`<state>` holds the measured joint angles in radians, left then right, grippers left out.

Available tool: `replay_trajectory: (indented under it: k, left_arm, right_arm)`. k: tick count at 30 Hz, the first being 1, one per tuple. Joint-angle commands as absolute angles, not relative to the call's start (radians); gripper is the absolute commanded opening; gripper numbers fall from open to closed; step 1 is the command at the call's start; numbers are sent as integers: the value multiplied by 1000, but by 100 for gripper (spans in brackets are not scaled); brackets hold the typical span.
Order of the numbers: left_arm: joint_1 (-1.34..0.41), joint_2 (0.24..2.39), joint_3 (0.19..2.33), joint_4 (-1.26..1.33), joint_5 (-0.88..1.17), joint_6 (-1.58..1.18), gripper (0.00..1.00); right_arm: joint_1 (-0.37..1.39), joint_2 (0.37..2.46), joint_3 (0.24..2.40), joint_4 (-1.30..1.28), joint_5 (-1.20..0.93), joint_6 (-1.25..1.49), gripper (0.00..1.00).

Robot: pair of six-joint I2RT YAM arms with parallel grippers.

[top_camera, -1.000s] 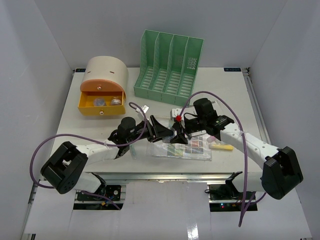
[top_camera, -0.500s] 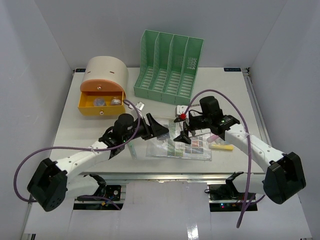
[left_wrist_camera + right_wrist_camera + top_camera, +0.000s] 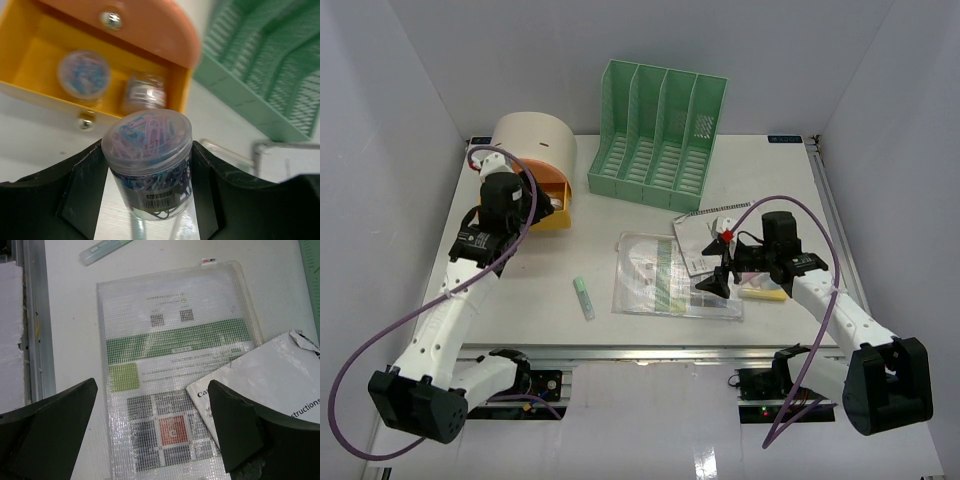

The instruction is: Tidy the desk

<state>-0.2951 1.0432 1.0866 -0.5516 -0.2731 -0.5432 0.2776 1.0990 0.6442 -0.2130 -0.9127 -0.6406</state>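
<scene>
Top view is bright and even, soft white light all over the desk [image 3: 540, 300], with only faint shadows and no real glare. The left wrist shot is decently sharp on the jar [image 3: 147, 160], but the drawer [image 3: 35, 65] and rack [image 3: 265, 65] behind it go blurry, with a glint on the knob [image 3: 111, 20]. Right wrist is crisp on the pouch [image 3: 170, 355].

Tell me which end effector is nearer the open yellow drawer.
Left. The left end effector, holding a jar of paper clips, hovers right by the drawer; the right end effector is far across the desk, open above the mesh document pouch.
</scene>
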Motion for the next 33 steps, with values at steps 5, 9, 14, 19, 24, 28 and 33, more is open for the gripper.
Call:
replay_trajectory:
  k: [5, 9, 14, 19, 24, 28, 33]
  left_arm:
    - [-77, 1236, 1254, -594, -317, -375, 0]
    - [-47, 1306, 1337, -581, -361, -343, 0]
    - [-8, 1362, 1392, -563, -405, -319, 0]
    - [40, 1404, 1402, -549, -429, -314, 8]
    - [57, 1432, 1386, -538, -410, -318, 21]
    - [60, 1460, 1387, -537, -379, -311, 45]
    - [63, 1464, 1388, -538, -353, -306, 78]
  right_arm:
    - [229, 1075, 635, -180, -990, -643, 98]
    - [218, 1069, 635, -181, -994, -648, 98]
    - [209, 1067, 638, -186, -992, -653, 98]
    - [190, 1063, 638, -187, -1000, -652, 98]
    - [179, 1064, 638, -190, -1005, -652, 98]
    - [169, 1063, 638, -192, -1015, -652, 98]
    - [158, 1065, 640, -200, -1026, -656, 98]
